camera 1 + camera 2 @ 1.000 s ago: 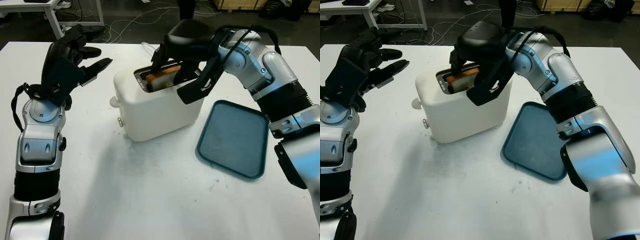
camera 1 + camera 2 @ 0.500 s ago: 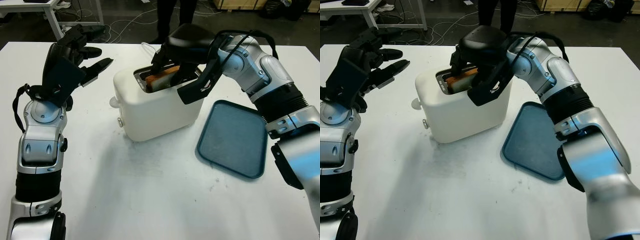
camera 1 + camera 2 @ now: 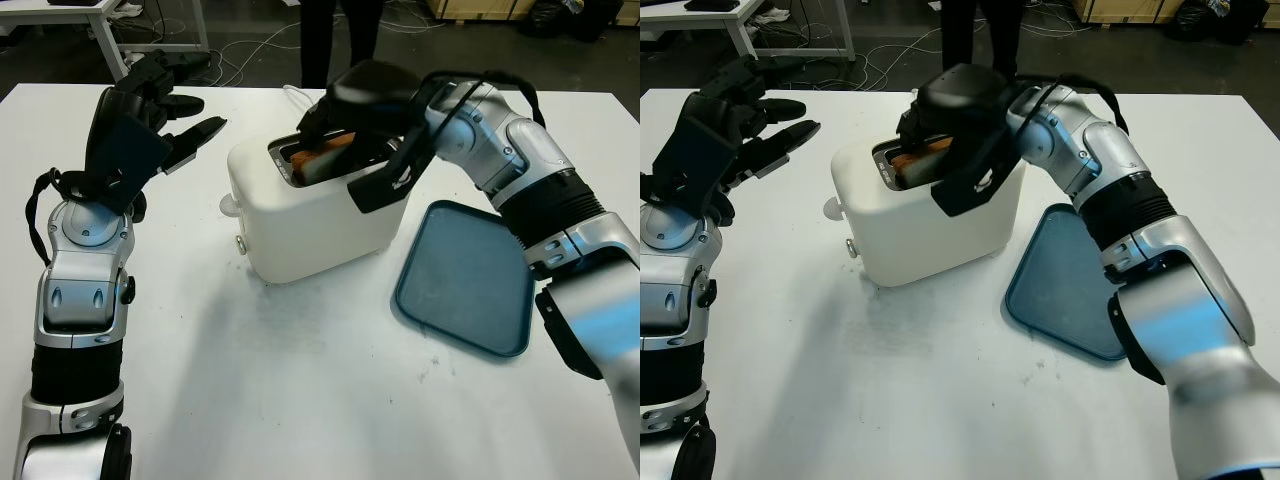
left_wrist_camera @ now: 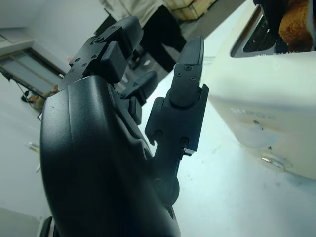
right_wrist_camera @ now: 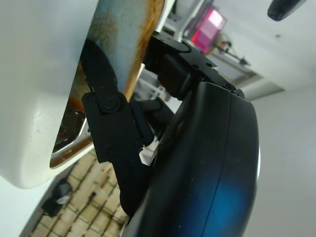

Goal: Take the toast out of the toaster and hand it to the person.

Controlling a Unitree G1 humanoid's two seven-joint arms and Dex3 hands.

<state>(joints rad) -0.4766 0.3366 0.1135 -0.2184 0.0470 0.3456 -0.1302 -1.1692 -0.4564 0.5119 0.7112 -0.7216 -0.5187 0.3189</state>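
a: what is nearest on the table (image 3: 300,400)?

b: bare white tabletop along the near edge. the left hand (image 3: 140,125) is raised above the table's left side, open, holding nothing, well apart from the toaster.

a: and further in?

b: a dark blue tray (image 3: 468,275) lies flat toward the right edge, nothing on it. just beside it, toward the middle, stands a white toaster (image 3: 315,215), its slot running roughly left to right and angled a little away.

a: where is the toast?

b: the toast (image 3: 320,157) is in the slot, standing on edge, with its browned top sticking up above the toaster's top. its long axis follows the slot.

a: which hand is on it?

b: the right hand (image 3: 955,135). its arm reaches in from the right and the hand sits over the slot's far-right part, so the toast lies directly under and between its fingers (image 5: 111,128). in the right wrist view one black finger presses against the crust. i judge the fingers are still closing on the slice, though its other face is hidden.

a: so the lift?

b: it looks like it should go straight up along the slot before swinging away.

a: and beyond?

b: a person's dark legs (image 3: 340,40) stand past the far edge, behind the toaster.
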